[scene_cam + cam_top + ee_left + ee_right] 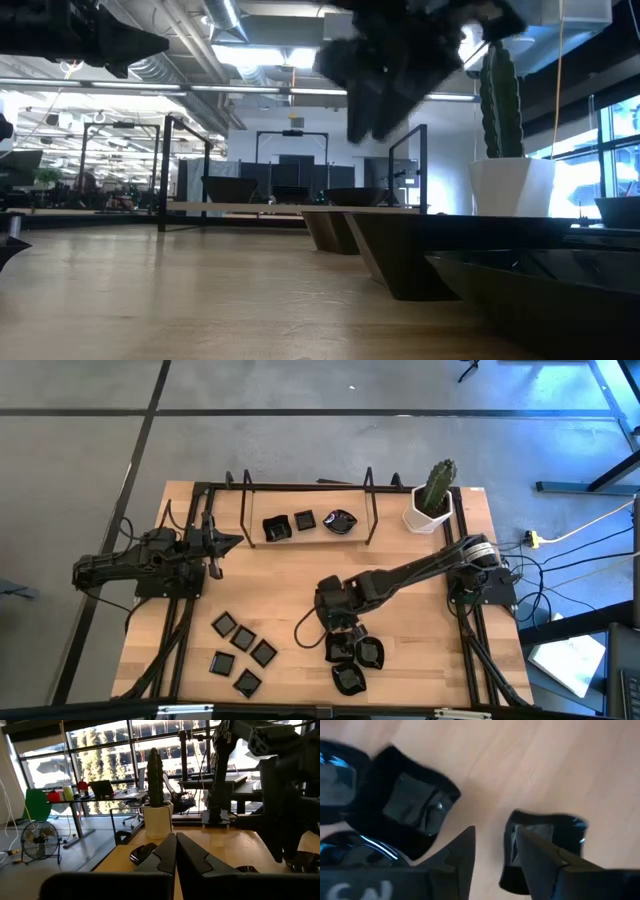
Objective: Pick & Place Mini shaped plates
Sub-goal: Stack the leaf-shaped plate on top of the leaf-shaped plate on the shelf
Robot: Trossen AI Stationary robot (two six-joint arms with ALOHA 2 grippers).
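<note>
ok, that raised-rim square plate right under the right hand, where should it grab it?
By one raised wall of the square plate, coming straight down from above. The plate lies flat on the table, so only its upturned rim gives the fingers purchase: one finger inside the dish, one outside. The right hand already hangs over that edge, open. Take the wall facing away from the neighbouring plates, where there seems to be more room.

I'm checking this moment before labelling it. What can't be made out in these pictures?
- High view: the right hand covers part of the plate cluster, so their count is unsure.
- Right wrist view: the plate beside its finger; contact is unclear.
- Low view: near plates block the table behind; blurred.
- Left hand: waits, shut.
</note>
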